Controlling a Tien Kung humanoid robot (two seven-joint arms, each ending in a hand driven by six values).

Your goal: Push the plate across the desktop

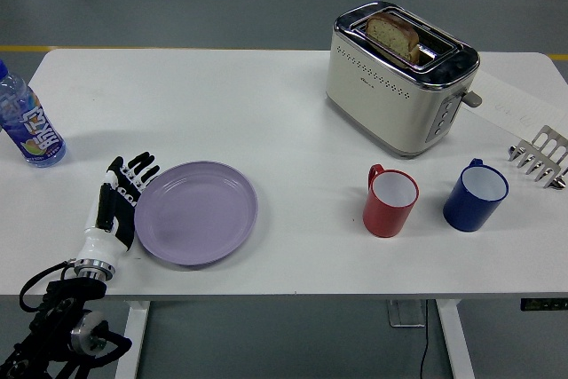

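A round lilac plate (196, 212) lies flat on the white table (266, 122) near its front left. My left hand (120, 199) comes in from the lower left, fingers straight and spread, with its side against the plate's left rim. It holds nothing. My right hand is out of view.
A blue drink bottle (27, 127) stands at the far left edge. A red mug (390, 201) and a blue mug (476, 195) stand to the right of the plate. A cream toaster (399, 77) with a bread slice is behind them. A metal rack (540, 157) is at the right edge.
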